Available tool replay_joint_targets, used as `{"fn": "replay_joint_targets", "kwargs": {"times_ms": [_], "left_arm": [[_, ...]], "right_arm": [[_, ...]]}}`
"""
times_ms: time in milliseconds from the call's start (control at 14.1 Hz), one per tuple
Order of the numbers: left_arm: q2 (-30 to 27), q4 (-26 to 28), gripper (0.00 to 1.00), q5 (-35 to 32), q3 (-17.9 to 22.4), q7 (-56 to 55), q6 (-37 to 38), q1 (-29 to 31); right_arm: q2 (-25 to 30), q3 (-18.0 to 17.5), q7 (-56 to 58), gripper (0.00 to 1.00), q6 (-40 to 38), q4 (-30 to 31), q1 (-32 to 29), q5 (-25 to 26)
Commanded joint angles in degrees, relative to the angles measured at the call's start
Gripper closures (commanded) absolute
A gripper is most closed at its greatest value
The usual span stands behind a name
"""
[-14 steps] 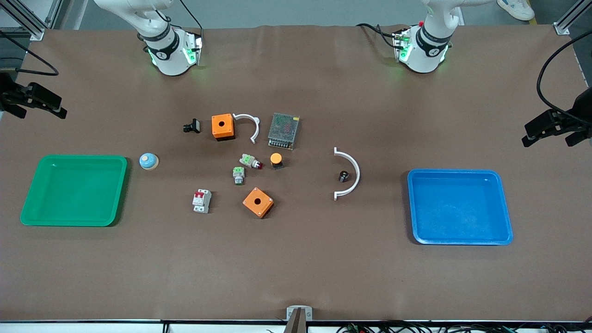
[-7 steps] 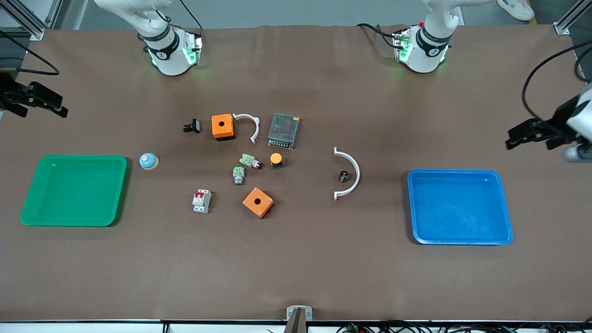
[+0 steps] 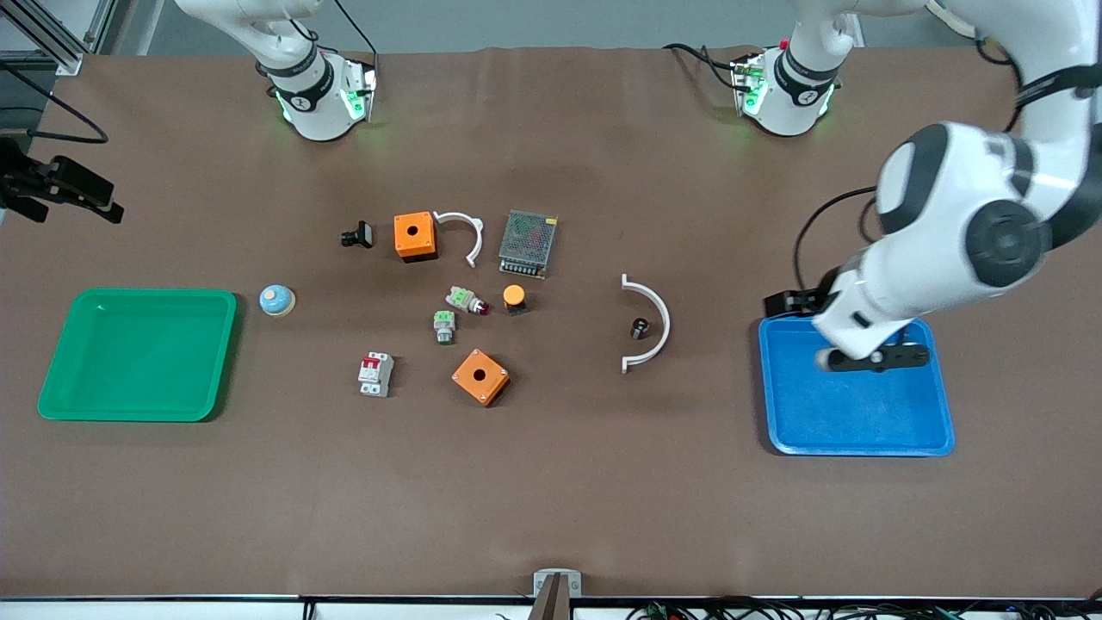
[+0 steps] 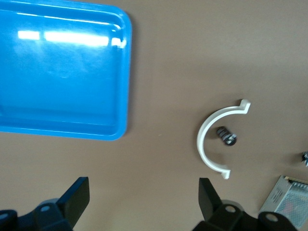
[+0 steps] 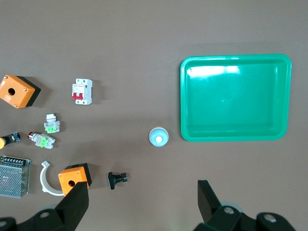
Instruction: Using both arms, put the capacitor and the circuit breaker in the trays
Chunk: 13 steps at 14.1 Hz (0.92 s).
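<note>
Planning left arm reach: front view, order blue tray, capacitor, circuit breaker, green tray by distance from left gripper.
1. blue tray: under the left gripper, at its corner.
2. capacitor: inside the white arc.
3. circuit breaker: past the middle cluster.
4. green tray: right arm's end.

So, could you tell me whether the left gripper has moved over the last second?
Yes. The left gripper, open and empty, has swung in from the table's edge toward the middle and now hangs over the blue tray's corner nearest the capacitor.

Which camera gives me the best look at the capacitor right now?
The left wrist view: the capacitor shows largest there, lying inside the curve of the white clip. The front view shows it only as a tiny dark speck. The right wrist view does not show it.
</note>
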State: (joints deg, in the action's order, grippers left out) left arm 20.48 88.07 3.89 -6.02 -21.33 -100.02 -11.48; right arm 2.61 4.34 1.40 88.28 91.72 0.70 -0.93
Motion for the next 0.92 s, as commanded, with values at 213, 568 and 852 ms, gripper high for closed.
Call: {"fn": "replay_joint_targets", "kwargs": {"times_ms": [213, 568, 852], "left_arm": [[6.05, -0.7, 0.0, -0.37, 0.31, -12.22, -5.88, -7.05], [9.57, 2.97, 0.0, -1.42, 0.49, -21.81, -15.97, -13.29], [9.49, 10.18, 0.0, -2.74, 0.49, -23.67, -25.64, -15.76]], "right_arm": [[-8.84, -0.21, 0.0, 0.0, 3.38, -2.95, -0.61, 1.02], [-15.88, -0.29, -0.61, 0.0, 7.33, -1.9, 0.96, 0.15], [-17.9, -0.38, -9.46, 0.0, 15.42, 2.14, 7.55, -0.12]]}}
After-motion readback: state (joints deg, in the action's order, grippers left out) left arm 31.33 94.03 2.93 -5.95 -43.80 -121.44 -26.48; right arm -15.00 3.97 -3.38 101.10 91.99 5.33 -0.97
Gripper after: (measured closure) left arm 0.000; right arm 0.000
